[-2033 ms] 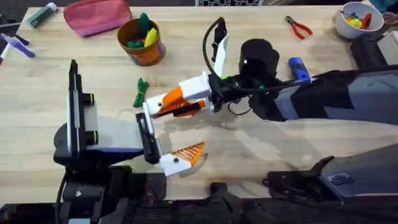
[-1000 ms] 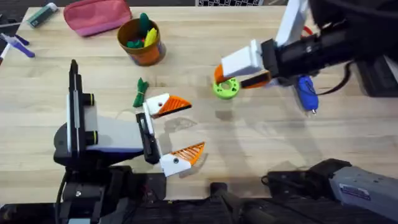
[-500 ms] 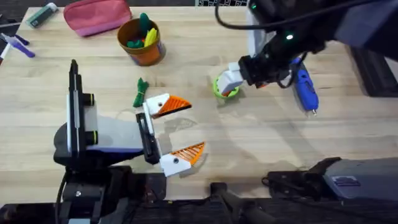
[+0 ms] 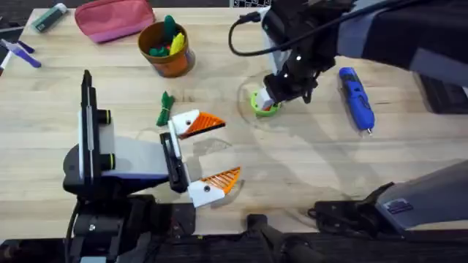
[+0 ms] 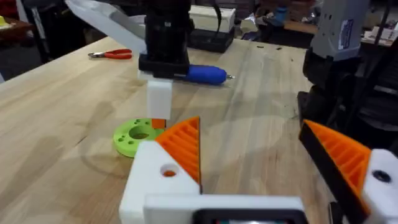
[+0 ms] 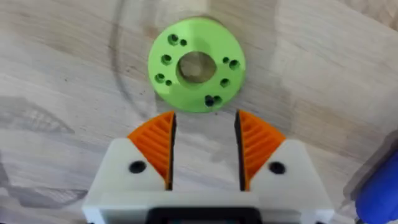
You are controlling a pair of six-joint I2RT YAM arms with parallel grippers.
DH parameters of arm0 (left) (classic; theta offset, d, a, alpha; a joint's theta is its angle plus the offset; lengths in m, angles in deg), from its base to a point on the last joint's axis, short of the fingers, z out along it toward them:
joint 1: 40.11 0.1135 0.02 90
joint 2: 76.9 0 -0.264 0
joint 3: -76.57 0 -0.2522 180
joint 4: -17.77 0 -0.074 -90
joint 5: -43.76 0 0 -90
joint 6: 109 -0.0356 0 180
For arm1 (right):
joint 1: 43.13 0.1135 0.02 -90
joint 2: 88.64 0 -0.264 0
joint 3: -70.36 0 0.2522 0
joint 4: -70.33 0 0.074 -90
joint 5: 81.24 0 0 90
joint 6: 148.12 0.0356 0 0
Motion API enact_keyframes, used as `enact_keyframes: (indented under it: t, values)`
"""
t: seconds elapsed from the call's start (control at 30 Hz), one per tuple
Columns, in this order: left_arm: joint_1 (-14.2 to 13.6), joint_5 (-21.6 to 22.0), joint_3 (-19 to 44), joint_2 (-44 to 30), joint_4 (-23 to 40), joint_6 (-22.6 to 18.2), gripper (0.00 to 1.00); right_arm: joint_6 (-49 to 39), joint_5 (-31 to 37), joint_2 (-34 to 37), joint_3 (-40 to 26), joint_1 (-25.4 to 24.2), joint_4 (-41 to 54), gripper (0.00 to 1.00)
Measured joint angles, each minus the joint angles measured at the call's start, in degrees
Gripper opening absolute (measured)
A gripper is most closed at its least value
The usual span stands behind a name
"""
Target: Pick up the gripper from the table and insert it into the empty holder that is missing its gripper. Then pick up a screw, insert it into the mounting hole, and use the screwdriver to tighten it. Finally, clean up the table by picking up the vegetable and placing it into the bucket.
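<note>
- My right claw [image 6: 204, 149] hangs open just above the bench [image 4: 307, 175], the green screw disc [image 6: 196, 65] right ahead of its orange pads.
- The screwdriver [image 4: 356, 98] lies near it.
- My left claw [image 4: 212, 150] rests open, the vegetable [image 4: 164, 109] beside it.

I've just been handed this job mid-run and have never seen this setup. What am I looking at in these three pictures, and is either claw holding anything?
Two robot arms work at a wooden table. One camera looks down from above; one rides on each wrist.

From above, the left gripper is held still above the table, fingers open and empty. The right gripper points down over a green disc. Its wrist camera shows orange pads open beside the disc, gripping nothing.

Also on the table: the blue screwdriver, the green vegetable, the bucket holding toy pieces, a pink pouch and red pliers.
</note>
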Motion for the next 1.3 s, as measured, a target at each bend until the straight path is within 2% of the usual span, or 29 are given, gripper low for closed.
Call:
enact_keyframes:
  t: [0.13,0.4,0.77,1.3]
  values:
    - [0.00,0.00,0.00,0.00,0.00,0.00,0.985,-1.47,0.11,0.57,0.00,0.53,-0.94,0.439]
    - [0.00,0.00,0.00,0.00,0.00,-0.02,0.985,-2.48,2.23,3.24,-0.04,0.53,-1.73,0.369]
    - [0.00,0.00,0.00,0.00,0.00,-0.02,0.985,-2.69,2.89,3.81,-0.04,0.53,-3.29,0.212]
    - [0.00,0.00,0.00,0.00,0.00,-0.02,0.985,-2.71,2.97,4.25,-0.04,0.86,-3.33,0.189]
